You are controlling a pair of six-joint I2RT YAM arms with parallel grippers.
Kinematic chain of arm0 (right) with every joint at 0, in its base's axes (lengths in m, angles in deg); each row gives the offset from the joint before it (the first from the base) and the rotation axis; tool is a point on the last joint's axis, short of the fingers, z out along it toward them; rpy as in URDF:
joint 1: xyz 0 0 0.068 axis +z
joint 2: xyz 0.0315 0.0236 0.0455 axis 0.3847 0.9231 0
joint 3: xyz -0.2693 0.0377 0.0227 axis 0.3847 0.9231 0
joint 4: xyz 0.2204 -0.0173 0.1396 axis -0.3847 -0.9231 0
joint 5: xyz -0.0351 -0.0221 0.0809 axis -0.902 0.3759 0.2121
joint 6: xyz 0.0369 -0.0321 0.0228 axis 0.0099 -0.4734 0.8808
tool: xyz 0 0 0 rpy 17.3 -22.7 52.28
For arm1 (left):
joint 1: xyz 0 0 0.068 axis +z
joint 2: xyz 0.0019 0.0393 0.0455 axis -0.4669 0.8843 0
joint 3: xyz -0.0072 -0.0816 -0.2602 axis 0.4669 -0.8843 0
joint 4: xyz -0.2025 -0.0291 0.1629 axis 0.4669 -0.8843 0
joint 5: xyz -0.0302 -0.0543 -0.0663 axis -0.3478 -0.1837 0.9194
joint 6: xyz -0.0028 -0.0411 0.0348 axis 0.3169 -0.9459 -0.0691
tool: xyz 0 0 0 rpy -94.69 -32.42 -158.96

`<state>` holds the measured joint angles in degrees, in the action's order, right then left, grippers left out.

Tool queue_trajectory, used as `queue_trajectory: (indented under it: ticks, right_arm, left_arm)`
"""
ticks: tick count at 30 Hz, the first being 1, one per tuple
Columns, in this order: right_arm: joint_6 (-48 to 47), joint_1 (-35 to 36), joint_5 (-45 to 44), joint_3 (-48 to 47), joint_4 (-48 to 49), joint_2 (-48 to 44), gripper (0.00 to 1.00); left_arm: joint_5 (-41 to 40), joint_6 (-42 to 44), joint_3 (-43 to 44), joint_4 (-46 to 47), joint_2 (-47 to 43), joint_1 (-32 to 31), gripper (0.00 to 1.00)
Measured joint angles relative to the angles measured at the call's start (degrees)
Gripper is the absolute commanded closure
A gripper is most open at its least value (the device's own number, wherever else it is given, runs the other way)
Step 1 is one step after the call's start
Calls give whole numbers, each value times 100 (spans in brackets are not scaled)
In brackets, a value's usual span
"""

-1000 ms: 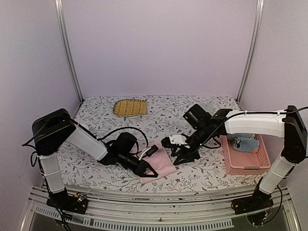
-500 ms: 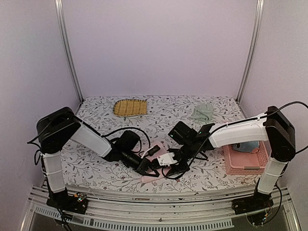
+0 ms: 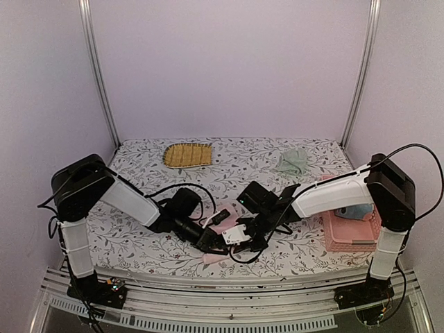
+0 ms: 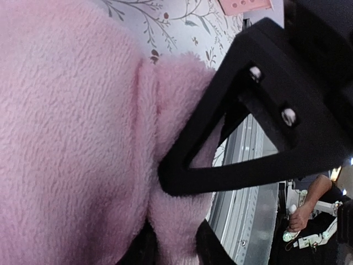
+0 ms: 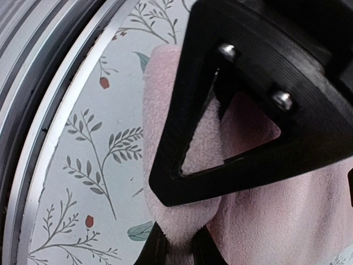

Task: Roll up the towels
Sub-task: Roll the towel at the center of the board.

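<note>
The pink towel (image 3: 211,258) lies bunched at the front middle of the table, mostly hidden under both grippers. My left gripper (image 3: 210,241) comes in from the left, shut on a fold of the pink towel (image 4: 71,138). My right gripper (image 3: 240,236) comes in from the right, shut on the rolled near edge of the pink towel (image 5: 287,221). The two grippers sit almost touching. A pale green towel (image 3: 293,162) lies crumpled at the back right. A light blue towel (image 3: 355,210) sits in the pink basket (image 3: 347,240).
A yellow-brown woven mat (image 3: 187,154) lies at the back left. The pink basket stands at the right edge. The metal front rail (image 5: 44,72) runs close beside the towel's near edge. The tablecloth has a floral print.
My right arm swung left and down to the towel's near edge and its jaws closed on it, uncovering the green towel. My left gripper stayed in place, still on the towel.
</note>
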<state>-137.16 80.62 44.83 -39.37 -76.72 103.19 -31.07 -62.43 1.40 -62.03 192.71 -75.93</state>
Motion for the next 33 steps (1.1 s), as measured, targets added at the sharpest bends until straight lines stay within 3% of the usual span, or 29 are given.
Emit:
queue_trajectory:
  ticks: [7,12,16,19,22,26,30,33]
  right_arm:
    - [-20,9,293,-372,-420,192,94]
    - [175,-2,859,-916,-1355,492,94]
    - [431,-166,1473,-1738,-2258,1078,94]
    - [623,-398,2022,-2640,-3097,1749,93]
    - [774,-643,2579,-3567,-3976,2496,93]
    - [879,-863,3211,-4363,-4861,3191,93]
    - [935,-960,3554,-4819,-5423,3595,93]
    - [979,-1003,3705,-4885,-5547,3692,92]
  left_arm:
    - [-1012,247,-529,-592,-1117,13,55]
    - [-2107,262,-1228,-850,-2564,22,47]
    - [-3018,278,-1856,-837,-3928,-74,46]
    - [-3945,442,-2092,-901,-4839,-570,47]
    - [-4872,774,-2188,-905,-5515,-1506,49]
    - [-5626,1296,-2177,-920,-5517,-2280,53]
    - [-6074,1816,-1961,-1023,-4760,-2579,58]
    - [-6183,2205,-1714,-988,-4087,-2730,52]
